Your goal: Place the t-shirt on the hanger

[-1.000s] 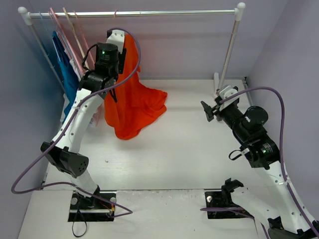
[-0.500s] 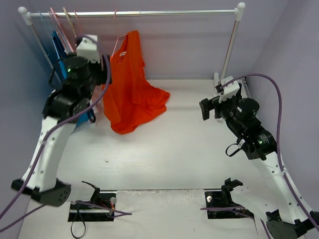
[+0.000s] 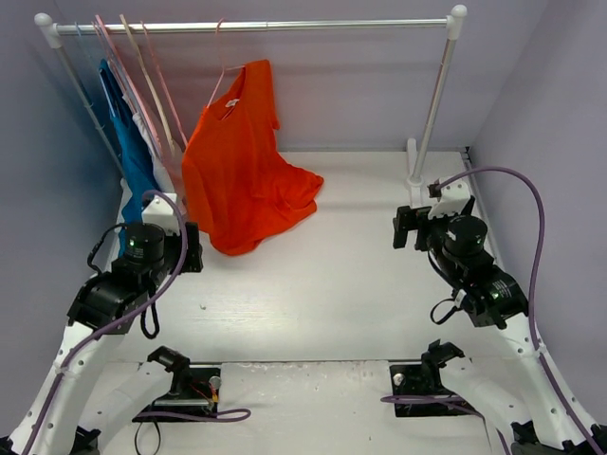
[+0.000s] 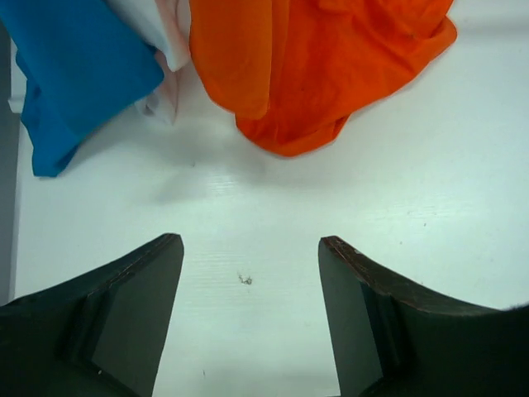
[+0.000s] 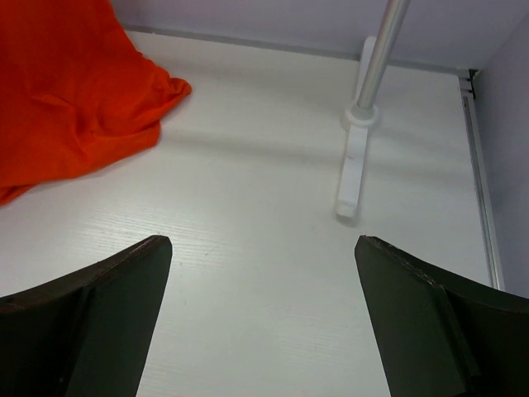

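The orange t-shirt (image 3: 242, 166) hangs from the pale-pink hanger (image 3: 224, 74), whose hook is over the rail (image 3: 256, 27); the shirt's lower part rests bunched on the table. It also shows in the left wrist view (image 4: 322, 58) and in the right wrist view (image 5: 70, 99). My left gripper (image 3: 190, 248) is open and empty, well above the table, near and left of the shirt's hem. My right gripper (image 3: 406, 227) is open and empty, well to the right of the shirt.
A blue garment (image 3: 133, 156) and a white garment (image 3: 163, 161) hang at the rail's left end with spare pink and beige hangers (image 3: 142, 76). The rack's right post (image 3: 432, 104) stands on a white foot (image 5: 354, 169) close to my right gripper. Grey walls enclose the table.
My left arm has drawn back from the rail and come down some way to the near left. The shirt stays hanging on the hanger. My right gripper has shifted slightly right and nearer.
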You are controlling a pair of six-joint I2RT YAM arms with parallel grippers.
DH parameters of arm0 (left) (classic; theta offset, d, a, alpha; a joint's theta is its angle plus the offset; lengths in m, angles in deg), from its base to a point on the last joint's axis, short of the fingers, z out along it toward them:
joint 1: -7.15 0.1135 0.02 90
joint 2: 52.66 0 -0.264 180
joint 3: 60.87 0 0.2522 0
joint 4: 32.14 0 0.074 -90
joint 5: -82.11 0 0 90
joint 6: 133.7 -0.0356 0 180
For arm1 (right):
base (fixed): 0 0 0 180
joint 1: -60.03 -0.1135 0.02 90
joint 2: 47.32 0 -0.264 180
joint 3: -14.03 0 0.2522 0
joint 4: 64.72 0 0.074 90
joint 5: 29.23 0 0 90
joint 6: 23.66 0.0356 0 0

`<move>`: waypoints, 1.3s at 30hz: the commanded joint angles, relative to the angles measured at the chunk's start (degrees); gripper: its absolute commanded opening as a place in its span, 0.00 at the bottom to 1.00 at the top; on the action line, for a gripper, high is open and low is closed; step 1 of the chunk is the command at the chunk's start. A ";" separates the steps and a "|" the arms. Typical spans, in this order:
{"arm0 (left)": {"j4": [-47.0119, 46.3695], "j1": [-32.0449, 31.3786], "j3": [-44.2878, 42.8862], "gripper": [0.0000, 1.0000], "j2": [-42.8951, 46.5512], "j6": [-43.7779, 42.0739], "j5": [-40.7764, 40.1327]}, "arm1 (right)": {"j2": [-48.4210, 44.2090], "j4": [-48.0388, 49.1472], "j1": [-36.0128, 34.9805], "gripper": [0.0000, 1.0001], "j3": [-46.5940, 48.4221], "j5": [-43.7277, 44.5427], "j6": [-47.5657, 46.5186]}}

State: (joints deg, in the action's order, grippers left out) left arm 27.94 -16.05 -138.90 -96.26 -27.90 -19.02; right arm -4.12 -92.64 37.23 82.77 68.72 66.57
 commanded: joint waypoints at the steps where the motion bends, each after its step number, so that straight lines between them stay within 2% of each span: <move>1: -3.43 -0.18 3.17 0.66 3.16 2.23 -0.28 | -2.67 2.72 0.31 1.00 -1.89 6.19 4.51; 6: -5.63 -0.18 6.96 0.66 4.92 2.31 0.32 | -4.97 4.57 0.31 1.00 -4.88 9.54 6.71; 14: -7.13 -0.18 10.30 0.66 4.92 1.26 1.12 | -4.62 3.96 0.31 1.00 -6.55 9.11 7.59; 29: -6.86 -0.18 10.39 0.66 3.69 1.17 1.56 | -3.91 4.66 0.31 1.00 -6.29 8.49 8.82; 39: -3.70 -0.18 9.78 0.66 3.34 1.96 -1.61 | -3.39 5.63 0.31 1.00 -5.94 7.53 8.03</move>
State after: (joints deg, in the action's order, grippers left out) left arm 24.55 -16.05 -127.18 -92.04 -26.51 -18.91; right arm -8.36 -92.35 37.23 76.00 75.97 74.29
